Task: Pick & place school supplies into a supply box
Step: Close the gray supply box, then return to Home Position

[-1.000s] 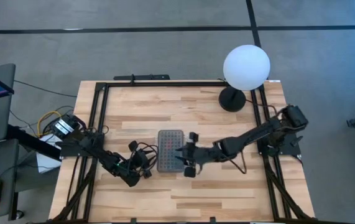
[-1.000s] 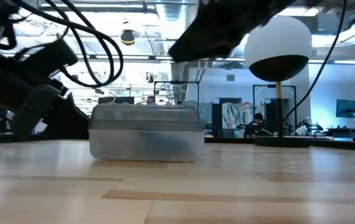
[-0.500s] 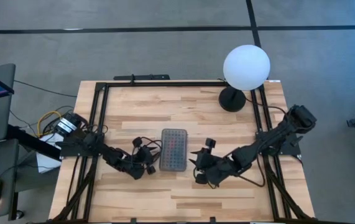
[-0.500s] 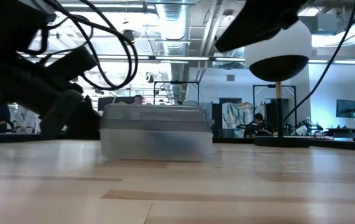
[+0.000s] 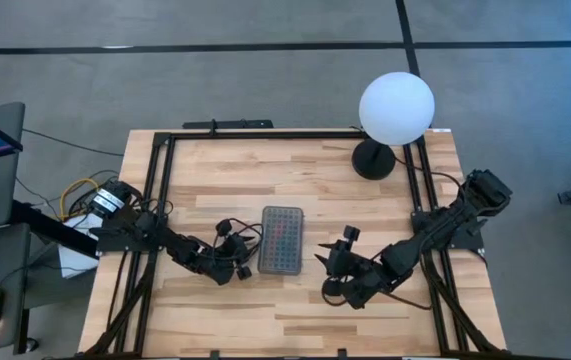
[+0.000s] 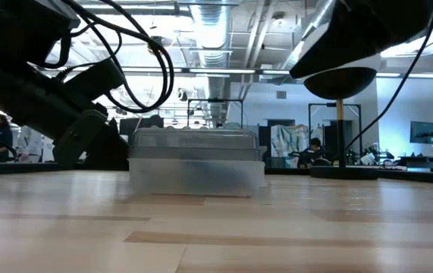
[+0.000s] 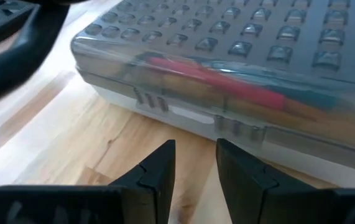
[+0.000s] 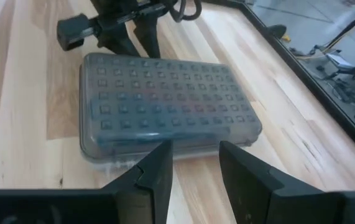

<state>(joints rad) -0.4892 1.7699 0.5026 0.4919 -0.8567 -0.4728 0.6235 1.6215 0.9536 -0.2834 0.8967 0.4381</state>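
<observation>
Right gripper (image 5: 333,272) has pulled back from the box (image 5: 280,240) toward 4 o'clock since a second ago, and the box has slid slightly toward 3 o'clock. Box sits mid-table with its lid down, red and blue supplies (image 7: 227,84) showing faintly through the wall; lamp (image 5: 395,108) stands at 1 o'clock, well apart. Left gripper (image 5: 241,258) hovers just beside the box at its 9 o'clock side, fingers (image 7: 158,171) slightly parted and empty; right gripper's fingers (image 8: 155,171) likewise parted, grasping nothing.
</observation>
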